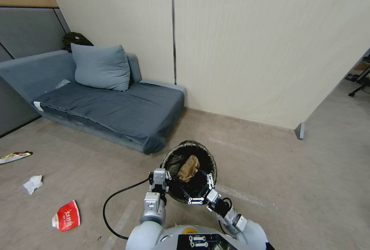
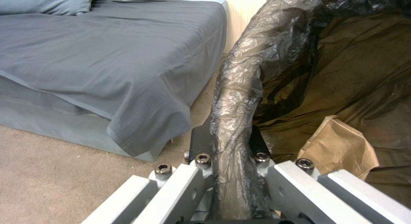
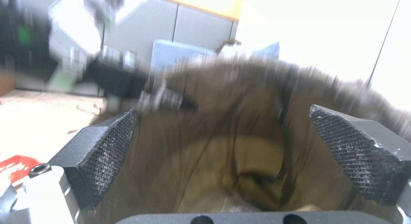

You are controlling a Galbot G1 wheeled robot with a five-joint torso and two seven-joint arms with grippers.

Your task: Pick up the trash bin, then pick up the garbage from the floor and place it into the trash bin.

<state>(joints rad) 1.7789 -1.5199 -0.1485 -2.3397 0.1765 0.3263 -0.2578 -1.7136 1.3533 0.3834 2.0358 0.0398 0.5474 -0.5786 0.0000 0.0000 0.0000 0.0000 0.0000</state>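
Gripping upright trash bin [image 1: 174,153] (mouth skyward)

Office lounge: sofa [image 1: 111,115], partition walls [image 1: 269,49], carpet.

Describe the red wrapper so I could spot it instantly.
Start at the blue sofa and look down its near left side. On the floor lies the red wrapper, nearer the robot than the white tissue wad. It alone is bright red with white print.
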